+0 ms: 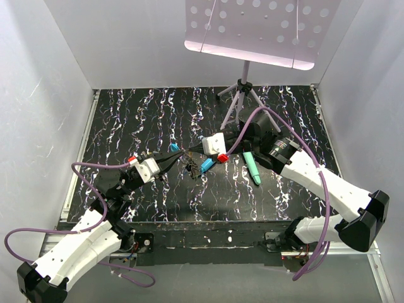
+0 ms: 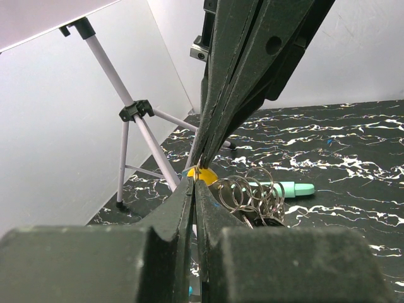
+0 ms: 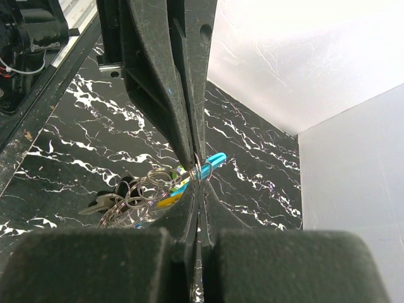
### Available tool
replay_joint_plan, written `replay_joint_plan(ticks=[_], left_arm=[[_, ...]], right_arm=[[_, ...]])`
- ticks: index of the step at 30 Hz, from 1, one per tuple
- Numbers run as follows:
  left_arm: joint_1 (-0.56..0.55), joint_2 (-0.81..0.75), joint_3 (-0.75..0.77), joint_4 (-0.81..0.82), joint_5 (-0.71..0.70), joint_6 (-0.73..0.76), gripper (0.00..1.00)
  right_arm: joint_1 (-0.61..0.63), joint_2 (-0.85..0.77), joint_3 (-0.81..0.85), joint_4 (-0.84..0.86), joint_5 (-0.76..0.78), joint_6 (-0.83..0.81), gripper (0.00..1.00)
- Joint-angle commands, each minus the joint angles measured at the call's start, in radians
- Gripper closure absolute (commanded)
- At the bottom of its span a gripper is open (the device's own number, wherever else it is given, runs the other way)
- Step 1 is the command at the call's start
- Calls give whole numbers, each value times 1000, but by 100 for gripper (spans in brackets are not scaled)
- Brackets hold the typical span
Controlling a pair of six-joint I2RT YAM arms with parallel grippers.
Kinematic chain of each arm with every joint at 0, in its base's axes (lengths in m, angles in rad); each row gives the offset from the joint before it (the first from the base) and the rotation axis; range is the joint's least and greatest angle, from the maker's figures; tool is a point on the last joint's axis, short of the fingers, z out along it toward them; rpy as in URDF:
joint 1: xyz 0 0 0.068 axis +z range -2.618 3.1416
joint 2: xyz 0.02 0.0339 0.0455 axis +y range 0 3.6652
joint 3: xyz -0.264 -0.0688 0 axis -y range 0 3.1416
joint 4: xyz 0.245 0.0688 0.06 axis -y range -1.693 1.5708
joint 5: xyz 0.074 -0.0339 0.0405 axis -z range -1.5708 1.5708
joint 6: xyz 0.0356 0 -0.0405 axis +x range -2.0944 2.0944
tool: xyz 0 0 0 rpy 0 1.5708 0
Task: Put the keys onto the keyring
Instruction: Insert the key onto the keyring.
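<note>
Keyring [image 2: 252, 192] up in the air over the middle of the black table [image 1: 126, 113]. Keys [image 3: 170, 201] hanging under in a bunch. Pinched tight by left gripper [image 2: 194, 182] and right gripper [image 3: 197, 180], tip to tip. Thin wire, tiny hold: could slip out with one hard tug and drop.

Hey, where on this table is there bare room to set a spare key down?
Bare: the far-left corner of the table, between the left wall and the left gripper; also the near strip between the two arm bases. Crowded: the centre, where the right gripper meets it on the keyring, with keys, teal stick and tripod alongside.
</note>
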Motion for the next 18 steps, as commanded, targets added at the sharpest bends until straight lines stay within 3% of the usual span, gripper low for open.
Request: replay_joint_plan(ticks=[1, 18], left_arm=[[-5, -6, 10, 46, 11, 2, 100], [-5, -10, 13, 38, 28, 6, 100]], right_arm=[[14, -5, 20, 65, -20, 23, 99], [14, 1, 29, 54, -49, 30, 99]])
